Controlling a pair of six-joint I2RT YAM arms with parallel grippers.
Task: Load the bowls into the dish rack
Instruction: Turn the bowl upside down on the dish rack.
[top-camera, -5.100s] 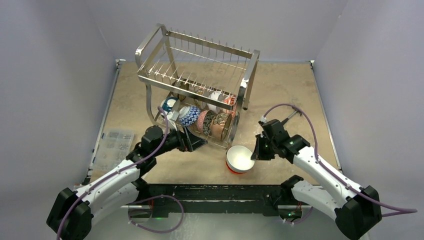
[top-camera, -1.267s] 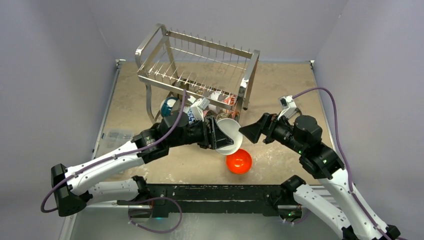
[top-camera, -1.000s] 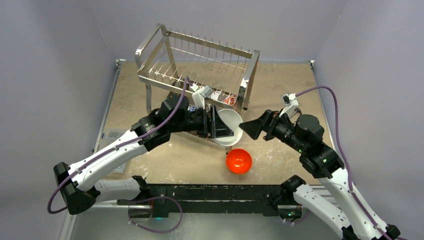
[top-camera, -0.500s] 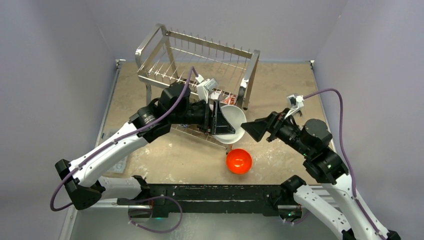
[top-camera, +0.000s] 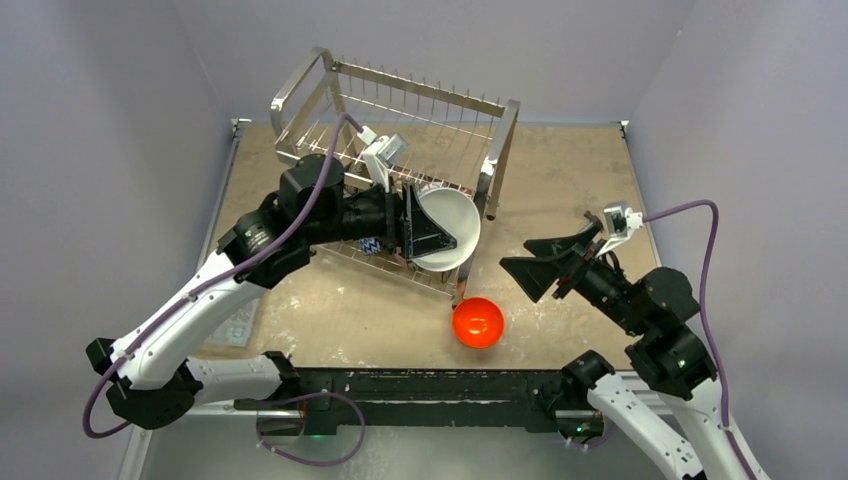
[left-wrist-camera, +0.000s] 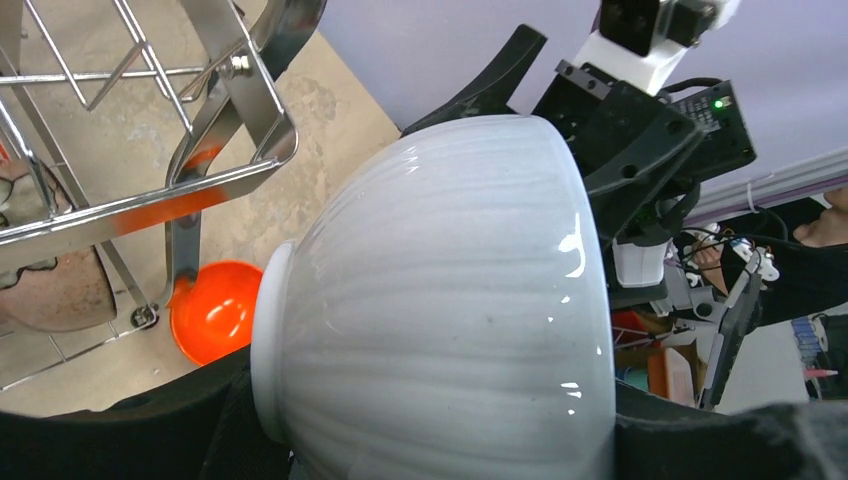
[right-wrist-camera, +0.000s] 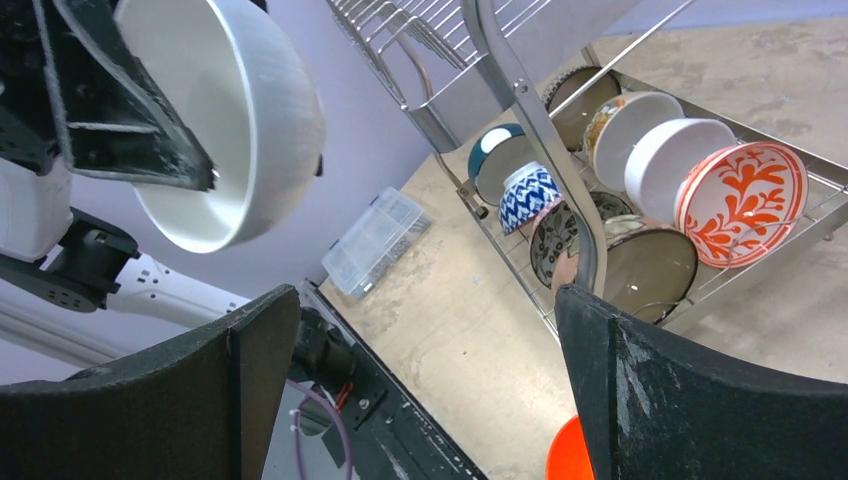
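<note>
The left gripper (top-camera: 430, 232) held the white bowl (top-camera: 450, 212) up in the air, just beside the dish rack (top-camera: 300, 160). The right gripper (top-camera: 532, 272) was wide open. The orange bowl (top-camera: 477, 322) sat on the table (top-camera: 570, 180)

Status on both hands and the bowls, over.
Left hand shut on white bowl, held high beside rack. Right hand open, empty. Orange bowl on table. Other bowls crowd the rack's bottom.

A white ribbed bowl (top-camera: 455, 215) is held on edge by the left claw (top-camera: 428, 228) before the chrome rack (top-camera: 400, 170), mixed bowls (right-wrist-camera: 660, 160) are stood in its lower tier, and an orange bowl (top-camera: 477, 322) lies on the surface (top-camera: 560, 180).
</note>
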